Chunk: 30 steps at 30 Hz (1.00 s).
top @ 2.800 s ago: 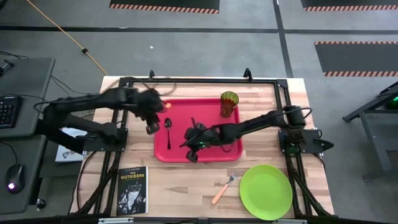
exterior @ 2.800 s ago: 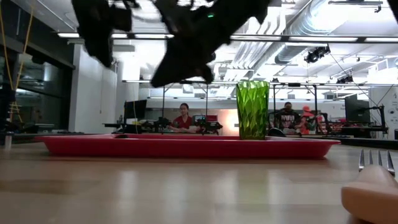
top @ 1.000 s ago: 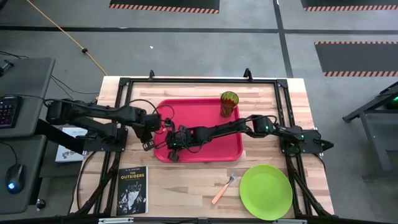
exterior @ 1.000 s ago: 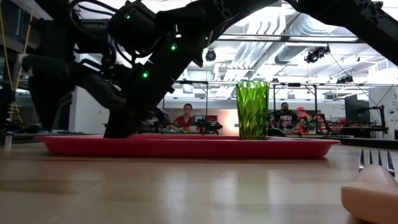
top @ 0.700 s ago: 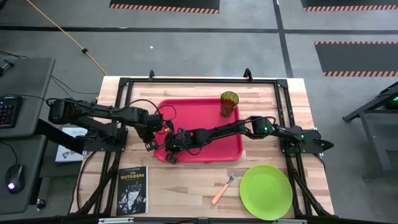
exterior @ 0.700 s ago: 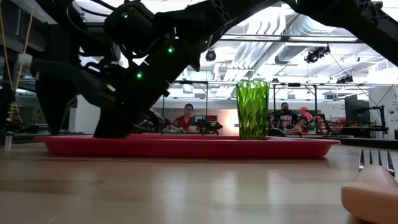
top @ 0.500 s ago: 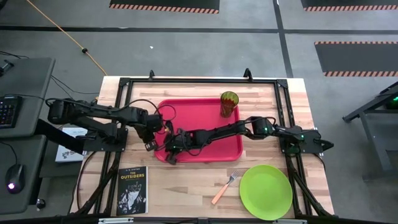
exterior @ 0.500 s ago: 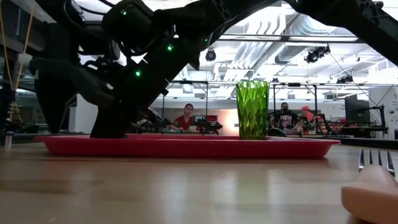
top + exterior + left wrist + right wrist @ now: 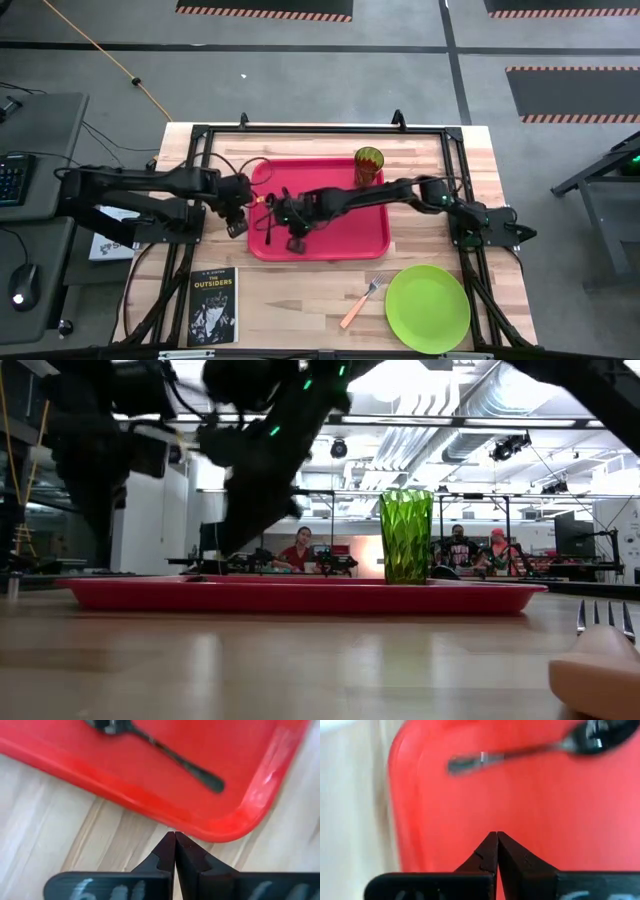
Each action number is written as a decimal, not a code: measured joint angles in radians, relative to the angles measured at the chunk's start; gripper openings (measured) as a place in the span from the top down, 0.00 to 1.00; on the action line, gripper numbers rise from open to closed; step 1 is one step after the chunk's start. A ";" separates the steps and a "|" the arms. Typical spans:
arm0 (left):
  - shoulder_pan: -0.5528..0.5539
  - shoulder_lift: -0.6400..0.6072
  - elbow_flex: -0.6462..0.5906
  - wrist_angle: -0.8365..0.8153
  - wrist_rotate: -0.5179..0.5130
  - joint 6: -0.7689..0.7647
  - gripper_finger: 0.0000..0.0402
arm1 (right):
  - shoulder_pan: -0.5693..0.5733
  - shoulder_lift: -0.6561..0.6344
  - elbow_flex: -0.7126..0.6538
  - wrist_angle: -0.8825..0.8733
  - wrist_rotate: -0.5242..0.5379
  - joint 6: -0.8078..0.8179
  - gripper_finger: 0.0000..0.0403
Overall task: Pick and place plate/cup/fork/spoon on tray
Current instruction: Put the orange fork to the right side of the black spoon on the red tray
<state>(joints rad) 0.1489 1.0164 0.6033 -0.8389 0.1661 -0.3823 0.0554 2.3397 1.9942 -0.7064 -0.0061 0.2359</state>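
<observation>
The red tray (image 9: 340,240) lies mid-table. The dark spoon (image 9: 268,230) lies flat on its left part, bowl toward the far edge; it also shows in the left wrist view (image 9: 170,752) and the right wrist view (image 9: 530,747). The green cup (image 9: 368,166) stands upright in the tray's far right corner. The orange-handled fork (image 9: 360,301) and the lime-green plate (image 9: 428,308) lie on the table near the front right. My left gripper (image 9: 242,222) is shut and empty, just outside the tray's left rim (image 9: 250,815). My right gripper (image 9: 283,225) is shut and empty above the tray, beside the spoon.
A black book (image 9: 212,305) lies at the table's front left. A dark metal frame (image 9: 300,130) runs around the table's edges. In the low view the fork (image 9: 600,660) lies close in front of the camera, and people sit in the room behind the tray (image 9: 300,595).
My right gripper has risen from the tray's near left corner and gone a little toward the far edge. My left gripper has also risen beside the tray's left rim. The spoon has stayed on the tray.
</observation>
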 joint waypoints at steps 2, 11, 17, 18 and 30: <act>0.005 -0.038 0.000 0.007 -0.002 0.000 1.00 | 0.008 -0.046 -0.001 -0.113 -0.024 -0.034 1.00; 0.015 -0.102 0.000 0.071 -0.011 -0.025 1.00 | 0.130 -0.528 -0.639 -0.004 -0.040 0.283 1.00; 0.015 -0.100 0.000 0.112 -0.011 -0.025 1.00 | 0.263 -0.915 -1.066 0.213 -0.075 0.842 1.00; 0.015 -0.100 0.000 0.114 -0.011 -0.025 1.00 | 0.281 -0.963 -1.115 0.242 -0.069 0.921 1.00; 0.015 -0.100 0.000 0.127 -0.010 -0.061 1.00 | 0.334 -1.101 -1.398 0.448 -0.178 1.259 0.87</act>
<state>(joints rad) 0.1635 0.9162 0.6037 -0.7116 0.1561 -0.4435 0.3897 1.2388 0.5961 -0.2581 -0.1844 1.4948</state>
